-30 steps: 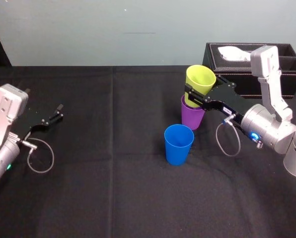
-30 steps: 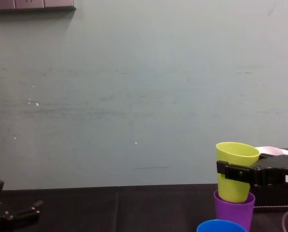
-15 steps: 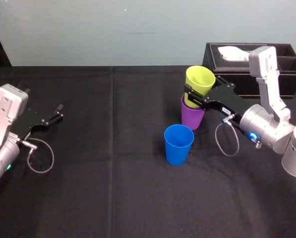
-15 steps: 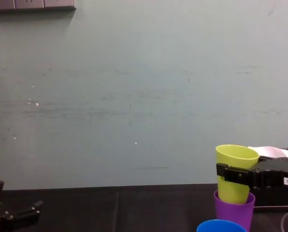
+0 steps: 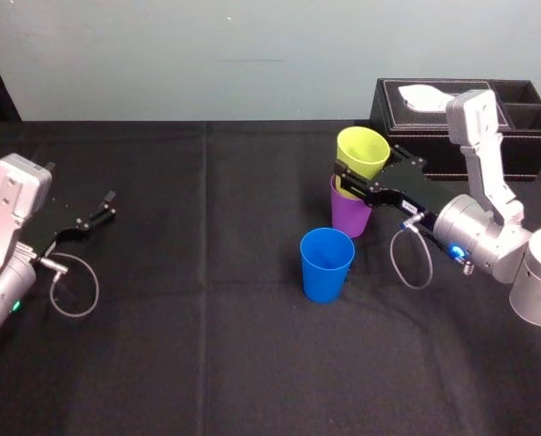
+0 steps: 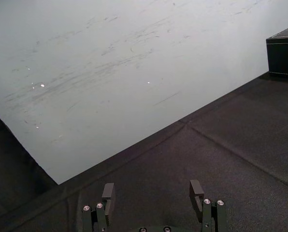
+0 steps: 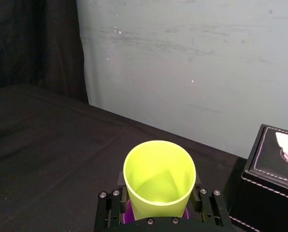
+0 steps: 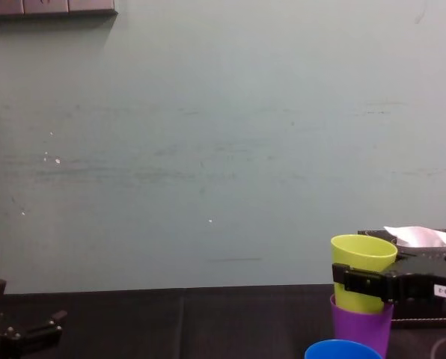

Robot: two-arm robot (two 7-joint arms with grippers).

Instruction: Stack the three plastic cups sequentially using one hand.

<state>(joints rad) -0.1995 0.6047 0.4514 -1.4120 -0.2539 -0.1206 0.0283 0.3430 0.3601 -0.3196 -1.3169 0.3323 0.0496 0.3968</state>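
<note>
The yellow-green cup (image 5: 362, 153) sits partly nested in the purple cup (image 5: 351, 215), right of the table's middle. My right gripper (image 5: 370, 174) is shut on the yellow-green cup, one finger on each side of it, as the right wrist view shows around the cup (image 7: 159, 176). A sliver of purple rim (image 7: 129, 213) peeks out below it. From the chest, the yellow-green cup (image 8: 361, 268) stands in the purple cup (image 8: 361, 327). The blue cup (image 5: 327, 263) stands upright alone, just in front and to the left. My left gripper (image 5: 93, 218) rests open at the far left.
A black tissue box (image 5: 461, 118) with a white tissue stands behind the right arm, close to the stacked cups. A pale wall runs behind the black tablecloth (image 5: 207, 345). The left gripper (image 6: 152, 193) holds nothing.
My right gripper has come down a little, and the yellow-green cup has sunk deeper into the purple cup. The left arm and the blue cup have not moved.
</note>
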